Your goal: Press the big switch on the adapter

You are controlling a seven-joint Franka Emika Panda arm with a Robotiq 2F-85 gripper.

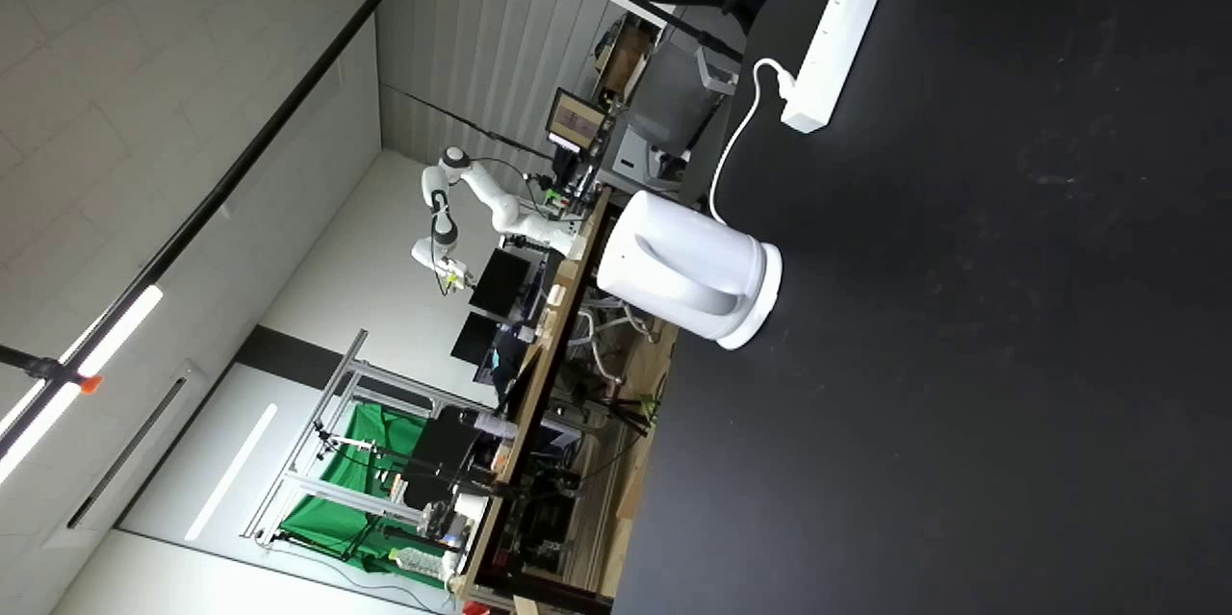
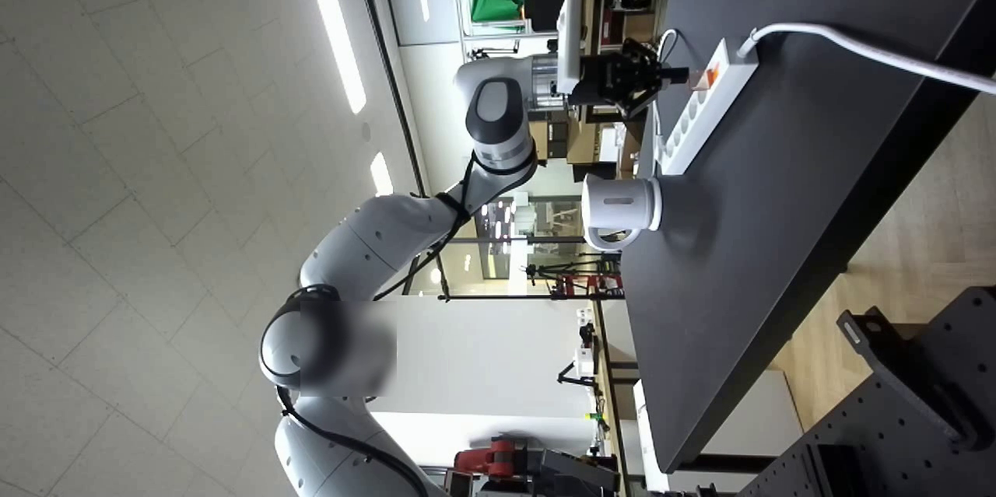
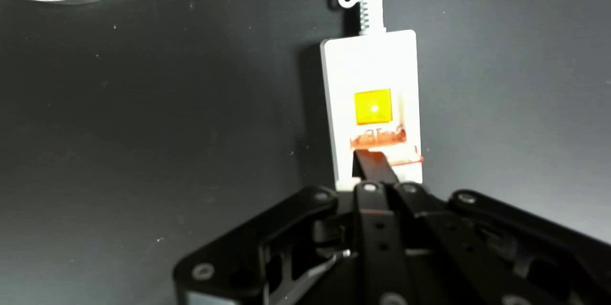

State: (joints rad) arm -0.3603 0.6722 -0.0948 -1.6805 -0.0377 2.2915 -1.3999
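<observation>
"How far along is it?"

"The approach looks done; the press doesn't, as I judge it. The gripper [image 2: 682, 75] hangs over the end of the power strip [image 2: 711, 116] that carries the switch [image 3: 373, 109]."

"And the strip itself?"

"Lying on the desk [image 2: 747, 232], with a thick white cable [image 2: 864, 50] leaving the switch end. A white jug [image 2: 618, 203] stands near the opposite end."

"Is the gripper holding anything?"

"Its fingers [image 3: 374, 166] are drawn together. There's a see-through reddish piece [image 2: 698, 80] between the black tips and the strip, and I can't tell whether it's pinched, part of the fingers, or something on the strip."

"So has the switch been pressed?"

"Nothing here shows black tips on it. In the wrist view they sit just below the switch rather than across it, and in an exterior view they stop short of the strip. The switch shows bright yellow, but I wouldn't count that alone as a finished press."

"What's left, then?"

"Probably a small shift towards the switch, a push straight down until it rocks, then a lift away. Pressed from here, the tips could land on plain plastic."
</observation>
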